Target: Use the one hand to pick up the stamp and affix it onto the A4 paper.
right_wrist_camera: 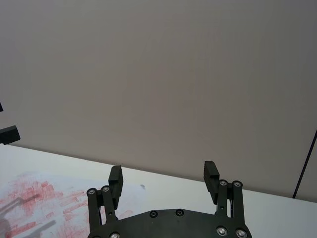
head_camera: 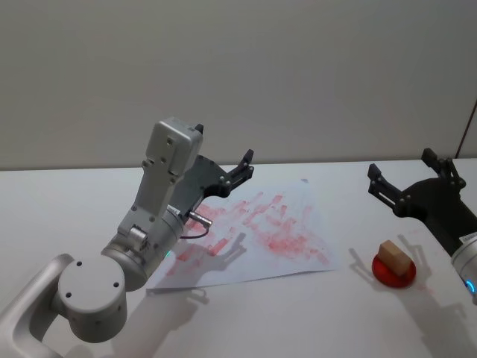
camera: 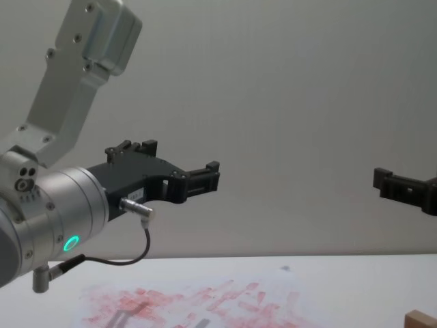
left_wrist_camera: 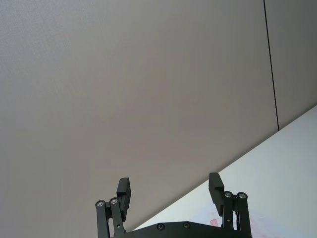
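Observation:
The stamp point(head_camera: 395, 259) is a small tan wooden block resting on a round red ink pad point(head_camera: 387, 277) at the table's right; its corner shows in the chest view point(camera: 420, 319). The A4 paper point(head_camera: 277, 233), covered in smudged red prints, lies mid-table point(camera: 205, 301) point(right_wrist_camera: 34, 198). My right gripper point(head_camera: 403, 171) hovers open above and behind the stamp, apart from it, holding nothing point(right_wrist_camera: 163, 176) point(camera: 395, 185). My left gripper point(head_camera: 240, 173) hangs open and empty over the paper's far left part point(left_wrist_camera: 169, 188) point(camera: 203, 180).
The white table point(head_camera: 67, 201) runs back to a plain grey wall. My left arm's large silver links point(head_camera: 149, 224) rise over the paper's near-left corner. A dark seam runs down the wall at the far right.

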{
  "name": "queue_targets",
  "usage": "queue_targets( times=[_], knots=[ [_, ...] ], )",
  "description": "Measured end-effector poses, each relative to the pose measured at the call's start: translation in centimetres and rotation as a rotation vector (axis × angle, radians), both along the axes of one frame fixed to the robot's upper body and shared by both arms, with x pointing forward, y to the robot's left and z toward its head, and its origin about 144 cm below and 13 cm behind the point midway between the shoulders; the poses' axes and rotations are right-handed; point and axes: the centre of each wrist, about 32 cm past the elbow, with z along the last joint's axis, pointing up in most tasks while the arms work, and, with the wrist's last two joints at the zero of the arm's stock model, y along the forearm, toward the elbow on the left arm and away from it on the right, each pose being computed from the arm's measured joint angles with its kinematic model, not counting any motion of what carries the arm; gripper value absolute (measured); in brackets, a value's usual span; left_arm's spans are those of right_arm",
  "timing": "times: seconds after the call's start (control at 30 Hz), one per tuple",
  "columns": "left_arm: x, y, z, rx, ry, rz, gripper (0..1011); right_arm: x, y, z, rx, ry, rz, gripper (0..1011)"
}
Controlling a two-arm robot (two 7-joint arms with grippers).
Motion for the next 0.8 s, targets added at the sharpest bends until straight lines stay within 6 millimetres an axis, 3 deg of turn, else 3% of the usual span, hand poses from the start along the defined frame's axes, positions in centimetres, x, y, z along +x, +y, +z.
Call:
queue_targets(
  times=[0.8],
  knots=[
    [0.0, 0.0, 0.0, 0.0, 0.0, 0.0, 1001, 0.01, -0.01, -0.01, 0.0, 0.0, 0.0, 1001]
  ],
)
